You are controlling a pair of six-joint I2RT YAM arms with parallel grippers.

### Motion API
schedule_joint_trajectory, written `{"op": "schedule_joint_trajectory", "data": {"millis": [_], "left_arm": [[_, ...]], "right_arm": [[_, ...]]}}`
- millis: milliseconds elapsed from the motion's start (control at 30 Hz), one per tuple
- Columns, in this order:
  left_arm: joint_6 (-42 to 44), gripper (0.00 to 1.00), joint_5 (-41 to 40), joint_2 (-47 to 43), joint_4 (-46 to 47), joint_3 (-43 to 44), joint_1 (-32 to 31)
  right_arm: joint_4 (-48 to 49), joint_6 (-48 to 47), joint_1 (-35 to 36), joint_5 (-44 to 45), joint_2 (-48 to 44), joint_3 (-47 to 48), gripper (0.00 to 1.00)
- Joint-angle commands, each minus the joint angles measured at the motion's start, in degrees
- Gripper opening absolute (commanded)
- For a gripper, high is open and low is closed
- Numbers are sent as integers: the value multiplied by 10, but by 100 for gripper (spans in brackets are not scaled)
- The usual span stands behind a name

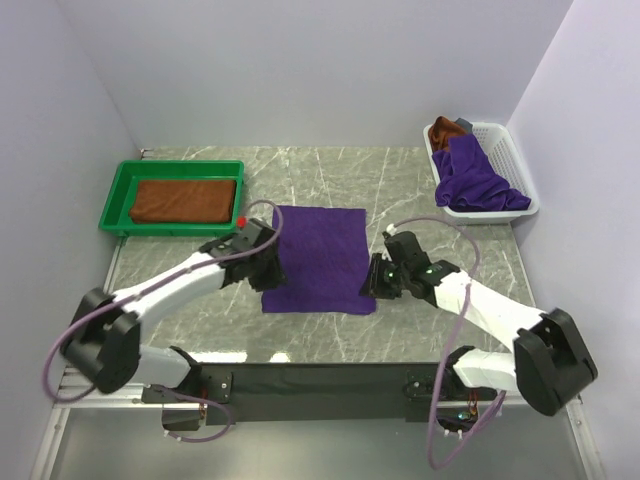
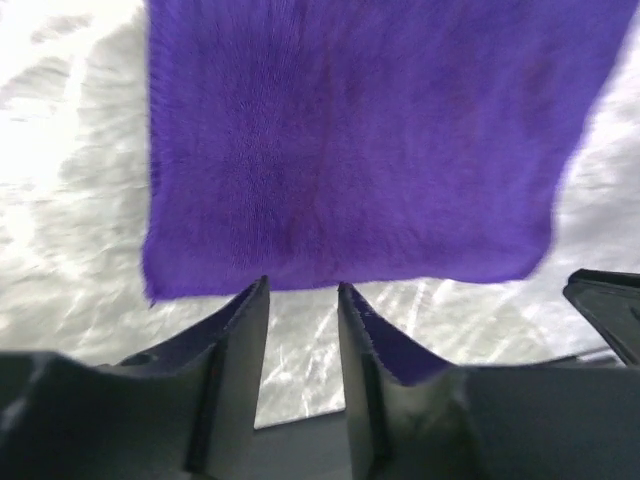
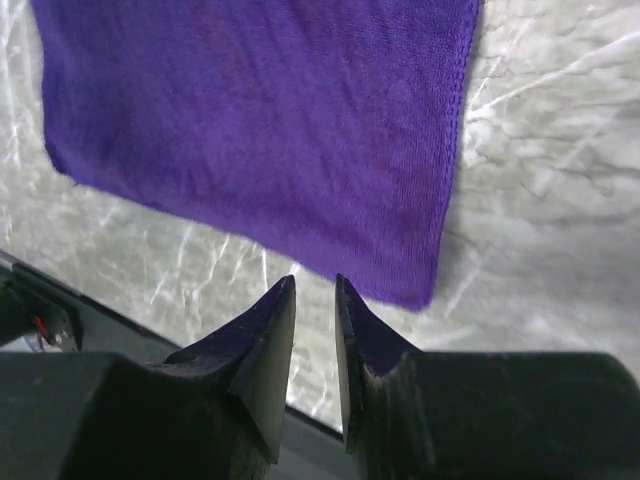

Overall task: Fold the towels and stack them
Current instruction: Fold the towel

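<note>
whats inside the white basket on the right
A crumpled purple towel fills most of the white basket, with a rust-brown towel and a small dark item at its far end. Anything beneath them is covered.

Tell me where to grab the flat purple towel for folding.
Pinch the towel at its near corners, left gripper from its left side, right gripper from its right. It lies flat and spread on the table, so only edges and corners give a lip. Both grippers hover partly open over its side edges.
</note>
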Motion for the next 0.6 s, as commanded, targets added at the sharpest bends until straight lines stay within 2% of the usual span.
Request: {"op": "schedule_joint_trajectory", "data": {"millis": [0, 133, 233, 433, 567], "left_arm": [[-13, 35, -18, 45, 47, -4, -14], [-27, 29, -40, 80, 78, -49, -14], [-40, 29, -32, 88, 89, -97, -14], [-69, 32, -6, 52, 98, -186, -15], [-72, 35, -9, 5, 69, -195, -15]], "right_arm": [[94, 37, 6, -14, 39, -30, 29], [117, 39, 6, -23, 112, -55, 29], [105, 37, 5, -31, 129, -71, 28], [51, 36, -16, 1, 91, -111, 29], [14, 35, -23, 22, 43, -116, 29]]}}
